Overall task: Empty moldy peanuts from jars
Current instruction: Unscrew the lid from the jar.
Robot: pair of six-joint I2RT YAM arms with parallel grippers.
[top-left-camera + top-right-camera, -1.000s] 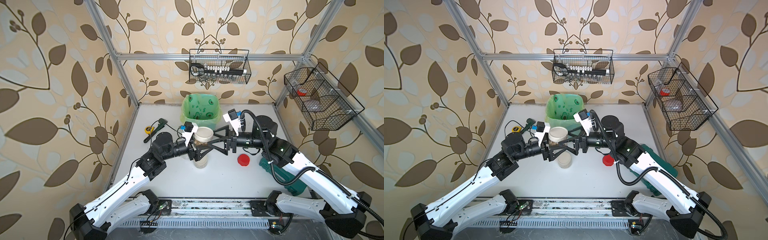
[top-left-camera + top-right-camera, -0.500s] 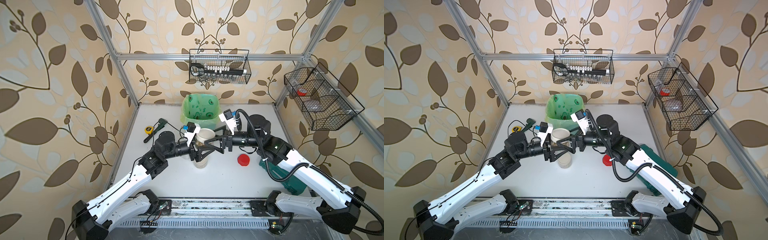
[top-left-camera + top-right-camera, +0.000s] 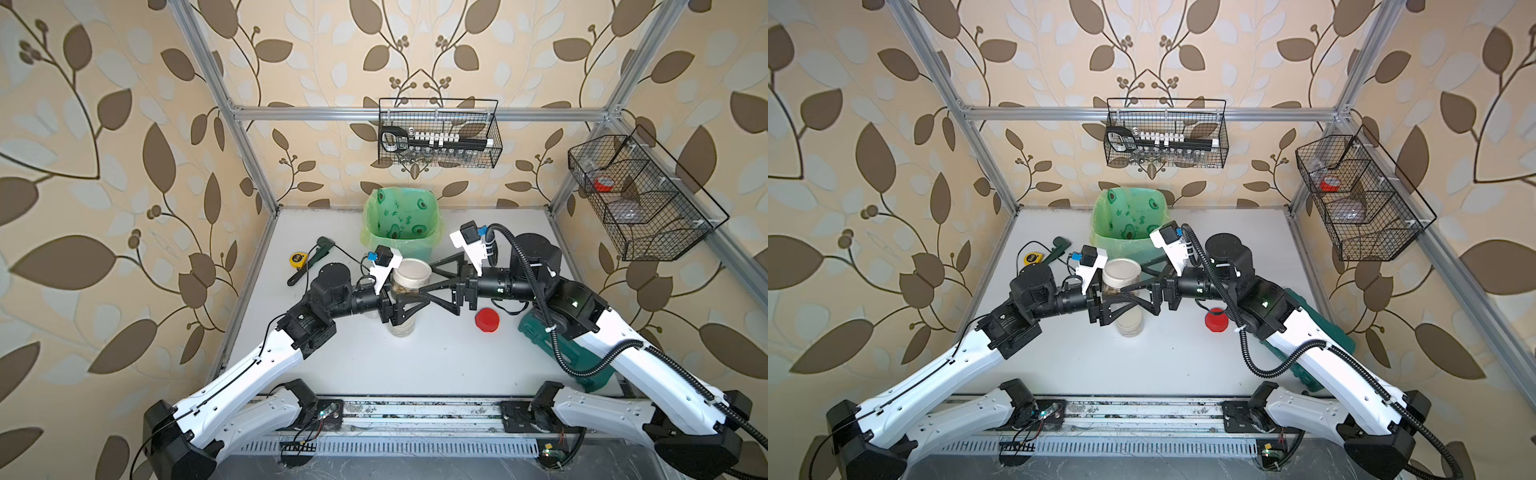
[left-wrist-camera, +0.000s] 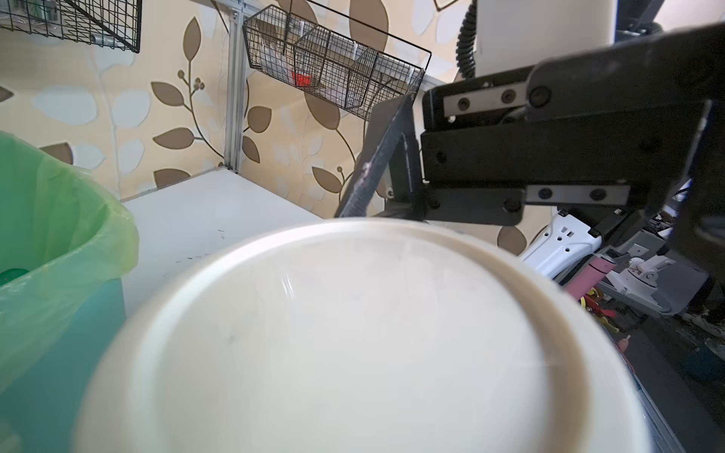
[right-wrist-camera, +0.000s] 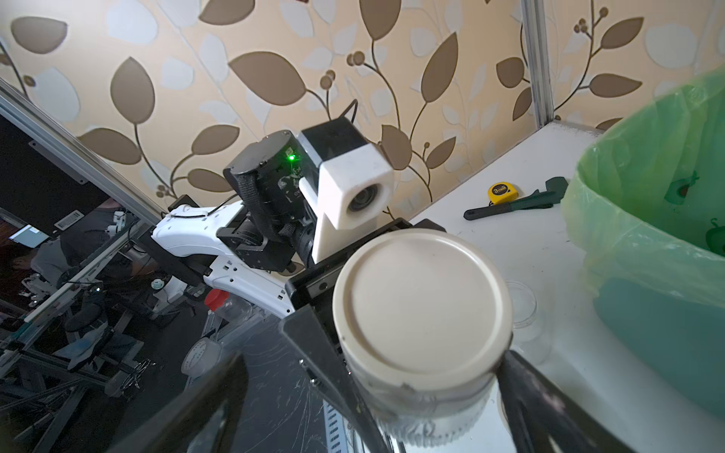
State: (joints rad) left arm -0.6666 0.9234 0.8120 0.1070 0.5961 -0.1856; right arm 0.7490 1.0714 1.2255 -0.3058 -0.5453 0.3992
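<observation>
Jar (image 3: 402, 287) clenched in left jaws — right jaws spread wide astride its lid (image 3: 411, 272) rim, bin (image 3: 399, 220) close behind.

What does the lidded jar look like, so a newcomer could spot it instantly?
Find the green-lined bin at the table's back edge. Just in front, the left gripper holds a glass jar off the table. Unlike the open jar standing beneath, it wears a flat beige lid and shows peanuts inside.
</observation>
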